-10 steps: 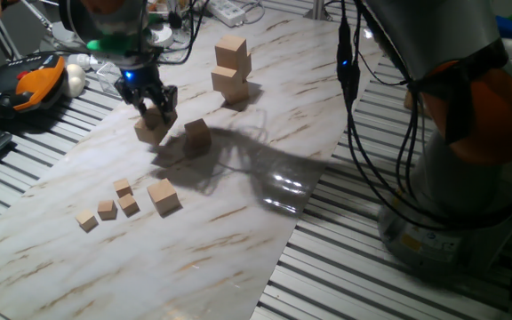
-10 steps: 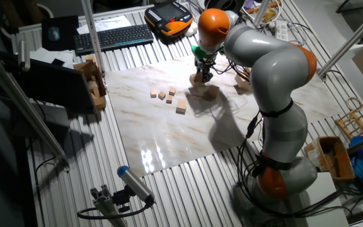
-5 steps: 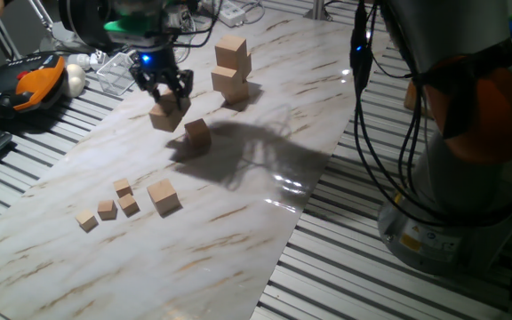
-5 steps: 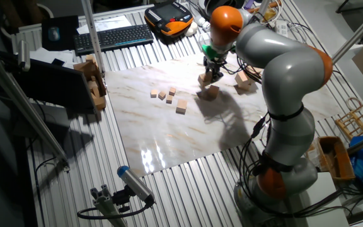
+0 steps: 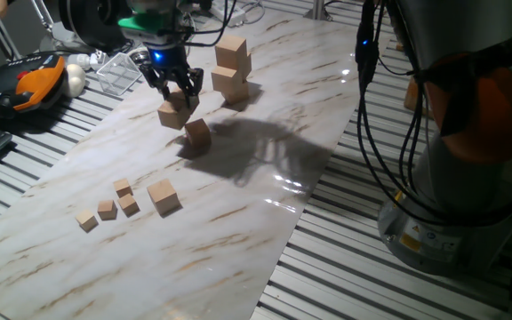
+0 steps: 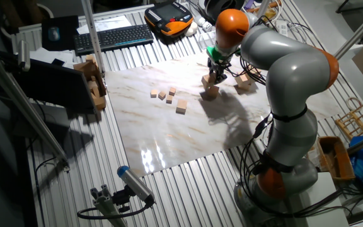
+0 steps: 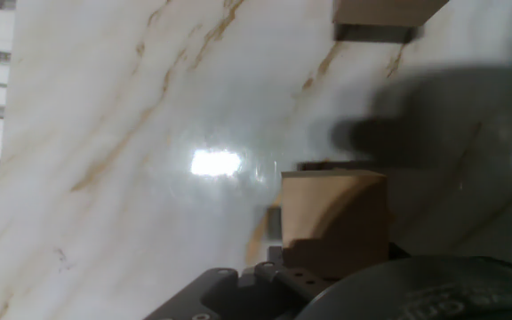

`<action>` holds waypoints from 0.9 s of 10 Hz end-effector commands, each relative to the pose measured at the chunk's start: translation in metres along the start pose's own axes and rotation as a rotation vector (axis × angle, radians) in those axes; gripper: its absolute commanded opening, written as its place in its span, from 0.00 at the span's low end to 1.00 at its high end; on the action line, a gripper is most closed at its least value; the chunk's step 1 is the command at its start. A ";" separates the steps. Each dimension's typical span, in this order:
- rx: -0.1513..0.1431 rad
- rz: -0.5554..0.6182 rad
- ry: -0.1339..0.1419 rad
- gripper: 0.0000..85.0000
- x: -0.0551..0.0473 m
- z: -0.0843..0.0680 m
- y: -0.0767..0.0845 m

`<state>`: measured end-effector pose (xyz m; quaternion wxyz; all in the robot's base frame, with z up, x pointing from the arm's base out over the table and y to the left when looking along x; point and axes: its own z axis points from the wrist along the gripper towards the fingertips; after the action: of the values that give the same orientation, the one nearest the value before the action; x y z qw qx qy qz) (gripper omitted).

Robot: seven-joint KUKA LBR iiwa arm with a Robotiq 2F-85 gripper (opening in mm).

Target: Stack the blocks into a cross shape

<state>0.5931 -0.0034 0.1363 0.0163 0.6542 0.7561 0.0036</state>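
While clamped between the fingers of the gripper [image 5: 179,92], one medium wooden block [image 5: 175,113] hangs clear of the marble-patterned board [image 5: 238,204], tilted slightly. It sits just above and beside a second medium block [image 5: 196,133] that rests on the board; whether the two touch cannot be told. In the hand view the held block [image 7: 332,220] fills the lower centre, with the edge of another block [image 7: 385,18] at the top. Behind the gripper stands a stack of medium blocks [image 5: 231,68], upper one turned relative to the lower. Well apart, toward the near end of the board, a further medium block [image 5: 164,196] lies just beside four tiny cubes [image 5: 114,204]. In the other fixed view the arm [image 6: 282,69] reaches over the board to the gripper [image 6: 215,70]. An orange-and-black pendant [image 5: 27,82] and a keyboard [image 6: 113,38] lie off the board on the slatted table [image 5: 345,276].
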 end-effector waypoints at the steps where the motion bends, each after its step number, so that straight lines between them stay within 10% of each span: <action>1: -0.002 -0.001 -0.001 0.00 -0.001 0.002 -0.001; 9: -0.012 0.015 0.016 0.00 -0.012 0.023 -0.016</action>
<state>0.5796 -0.0181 0.1128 0.0136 0.6598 0.7512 0.0148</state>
